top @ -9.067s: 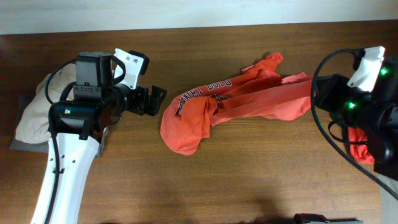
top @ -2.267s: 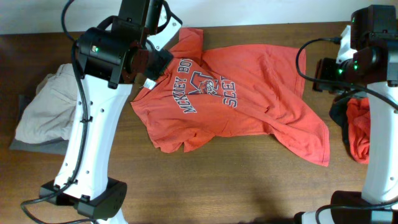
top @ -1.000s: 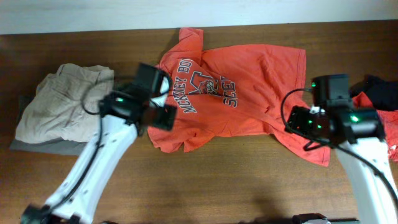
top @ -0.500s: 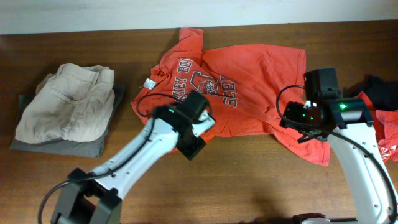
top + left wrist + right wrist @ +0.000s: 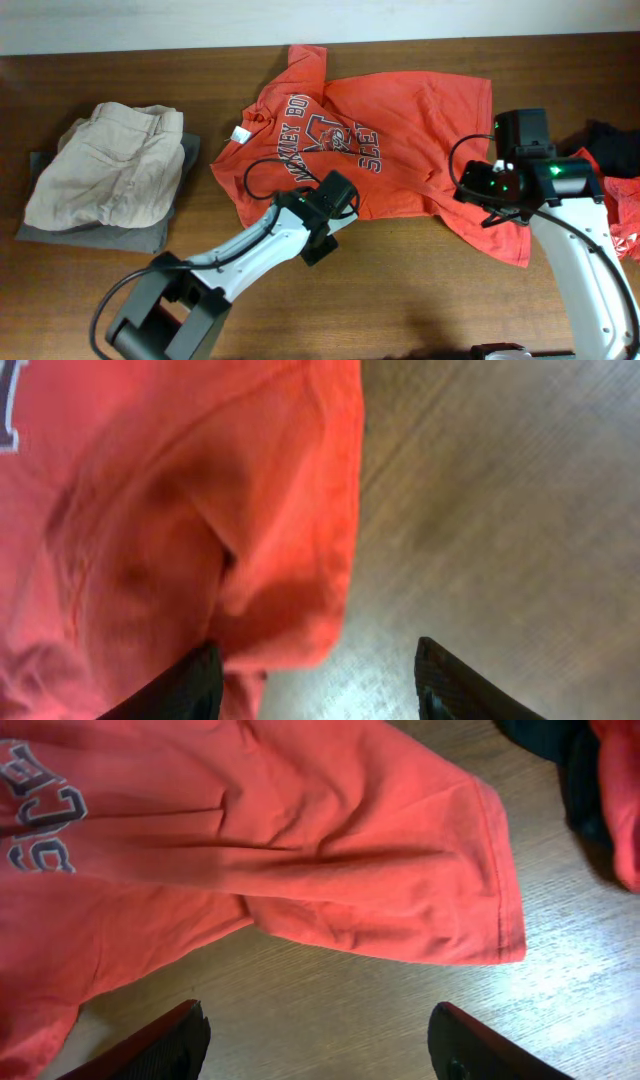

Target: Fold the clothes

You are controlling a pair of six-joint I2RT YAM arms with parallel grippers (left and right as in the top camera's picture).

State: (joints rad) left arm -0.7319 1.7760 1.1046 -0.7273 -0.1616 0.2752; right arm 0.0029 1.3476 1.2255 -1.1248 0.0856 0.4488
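Note:
The orange-red T-shirt (image 5: 400, 130) lies spread face up on the wooden table (image 5: 400, 300), its print reading sideways. My left gripper (image 5: 322, 225) points down at the shirt's near side edge, by a sleeve. In the left wrist view its jaws (image 5: 320, 685) stand open; the orange fabric (image 5: 180, 510) lies by the left finger (image 5: 195, 685), with bare wood toward the right one. My right gripper (image 5: 482, 195) hangs over the shirt's lower right part. In its wrist view it (image 5: 320, 1045) is open over bare wood, just below a corner of the hem. A black garment (image 5: 610, 140) and a red one (image 5: 620, 215) lie at the far right.
A folded khaki garment (image 5: 105, 170) rests on a grey one (image 5: 100, 238) at the left. The black garment (image 5: 545, 740) and red one (image 5: 615, 810) also show in the right wrist view's upper right corner. The table's back edge meets a white wall (image 5: 150, 25).
My left arm has swung from the shirt's left side to its near side edge, and its jaws have narrowed a good deal. The right arm has come down and its jaws have opened. The shirt has been spread flat.

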